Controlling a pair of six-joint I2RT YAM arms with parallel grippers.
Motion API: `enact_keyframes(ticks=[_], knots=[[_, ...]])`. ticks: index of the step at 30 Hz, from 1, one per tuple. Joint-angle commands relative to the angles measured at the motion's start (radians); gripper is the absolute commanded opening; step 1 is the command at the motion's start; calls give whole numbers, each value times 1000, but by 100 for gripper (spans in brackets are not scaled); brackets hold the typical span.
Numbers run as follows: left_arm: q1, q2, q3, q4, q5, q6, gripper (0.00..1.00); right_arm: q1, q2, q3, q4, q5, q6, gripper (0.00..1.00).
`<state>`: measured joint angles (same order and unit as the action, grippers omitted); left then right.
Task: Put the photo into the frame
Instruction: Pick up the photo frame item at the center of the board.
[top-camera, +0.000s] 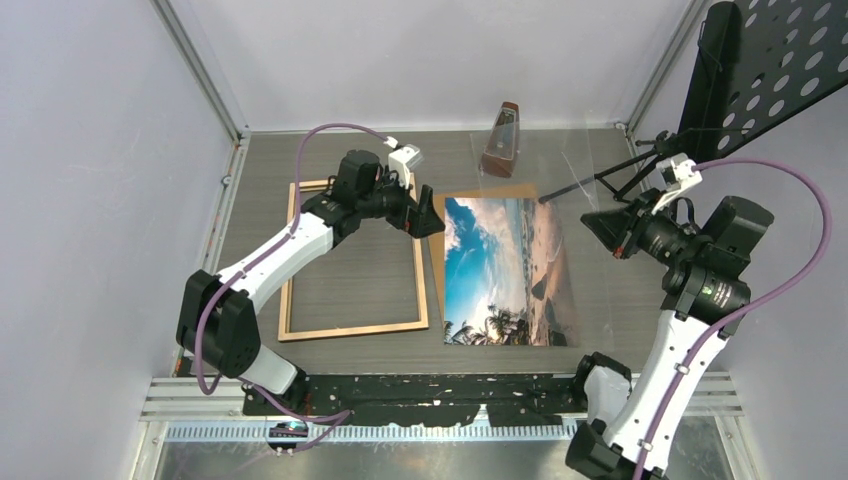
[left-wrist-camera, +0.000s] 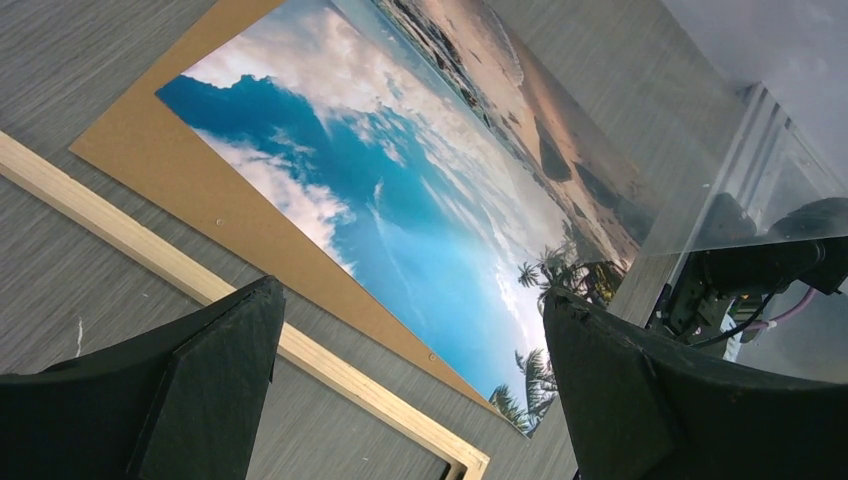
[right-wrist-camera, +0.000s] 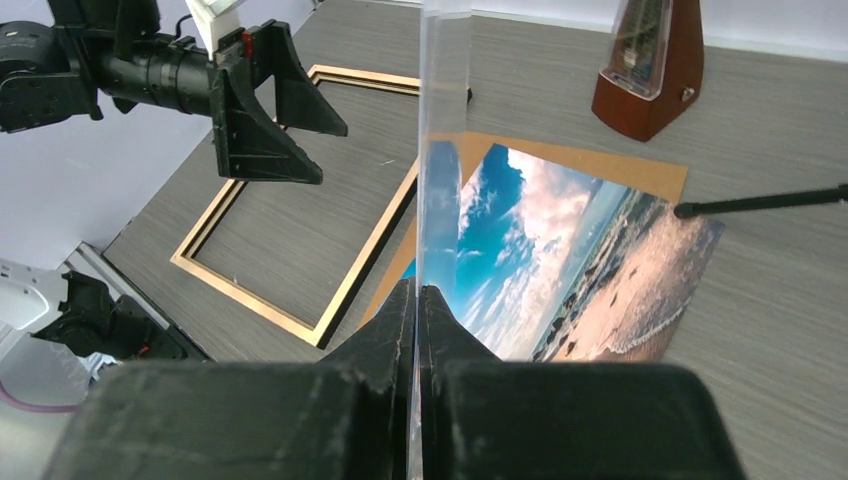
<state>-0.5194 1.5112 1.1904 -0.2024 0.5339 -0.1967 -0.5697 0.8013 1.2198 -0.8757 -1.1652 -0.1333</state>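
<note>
The photo (top-camera: 505, 270) (left-wrist-camera: 400, 190) (right-wrist-camera: 560, 260), a beach print, lies face up on a brown backing board (top-camera: 500, 190) (left-wrist-camera: 200, 190) right of the frame. The frame (top-camera: 350, 328) (left-wrist-camera: 150, 255) (right-wrist-camera: 245, 300) lies flat as a bare wood-coloured border with table showing through it. My left gripper (top-camera: 425, 212) (left-wrist-camera: 412, 300) (right-wrist-camera: 330, 155) hangs open and holds nothing, above the frame's right rail near the photo's upper left corner. My right gripper (top-camera: 585, 220) (right-wrist-camera: 420, 290) is shut on a clear pane (top-camera: 575, 160) (right-wrist-camera: 440, 100) (left-wrist-camera: 700, 150), held on edge above the photo's right side.
A brown metronome (top-camera: 502, 140) (right-wrist-camera: 650, 70) stands at the back behind the photo. A black perforated stand (top-camera: 770, 60) rises at the back right, with a thin black leg (top-camera: 600, 180) (right-wrist-camera: 760, 203) reaching to the photo's far corner. Enclosure walls close in left, right and back.
</note>
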Motion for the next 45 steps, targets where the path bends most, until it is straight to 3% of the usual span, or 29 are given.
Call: enact_keyframes(ticks=[1,12,21,27,39,45], knots=[[7,-28,37,51,-9,21,99,105,19,63,127,110,98,6],[56,-31,-10,125,63,-6,99,345,102,171,184,307,164,6],[105,-22,-115,403,196,-109,99,432,172,292,214,338,221,6],[105,23,-193,719,273,-274,99,465,206,348,232,343,271,6],[86,198,-179,1152,386,-561,99,482,229,418,276,310,369,6],[52,227,-178,1233,396,-596,99,482,224,424,294,297,402,6]])
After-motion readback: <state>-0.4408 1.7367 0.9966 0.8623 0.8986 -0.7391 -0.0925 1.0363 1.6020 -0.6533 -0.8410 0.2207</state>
